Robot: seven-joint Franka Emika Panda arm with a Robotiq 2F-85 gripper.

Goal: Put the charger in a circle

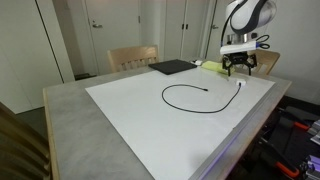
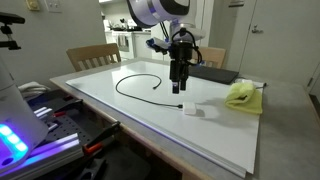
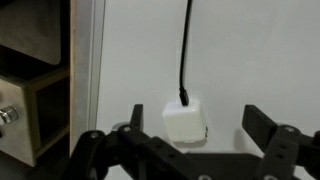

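Closest in, the gripper (image 3: 197, 125) hangs with jaws spread wide, holding nothing, and the white plug (image 3: 185, 122) of the charger (image 3: 187, 50) sits between its fingers in the wrist view. Beneath is the table (image 1: 65, 110), topped by a white sheet (image 1: 140, 115); on it the charger lies as an open curve, its ends apart, the plug end just under the gripper.

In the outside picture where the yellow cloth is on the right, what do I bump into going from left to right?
wooden chair → charger cable, curled in a loop → white block → yellow-green cloth
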